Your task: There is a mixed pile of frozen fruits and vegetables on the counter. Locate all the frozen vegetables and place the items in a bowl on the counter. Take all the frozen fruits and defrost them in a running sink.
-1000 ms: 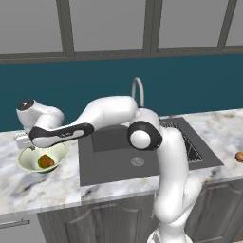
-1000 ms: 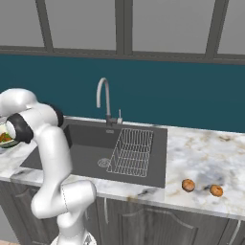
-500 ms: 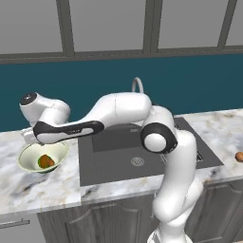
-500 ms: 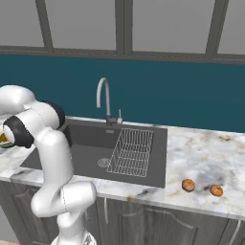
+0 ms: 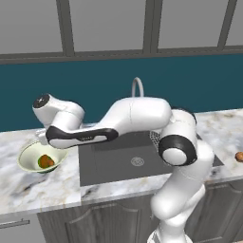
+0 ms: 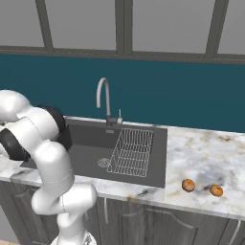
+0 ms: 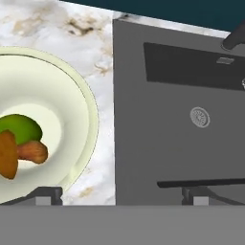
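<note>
Arm swung right; end effector wide, empty; bowl holds green ball, mushroom.

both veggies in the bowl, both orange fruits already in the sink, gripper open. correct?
Not the fruits. In the right base view the two orange fruits lie on the counter right of the sink. The rest holds: vegetables in the bowl, gripper open.
</note>
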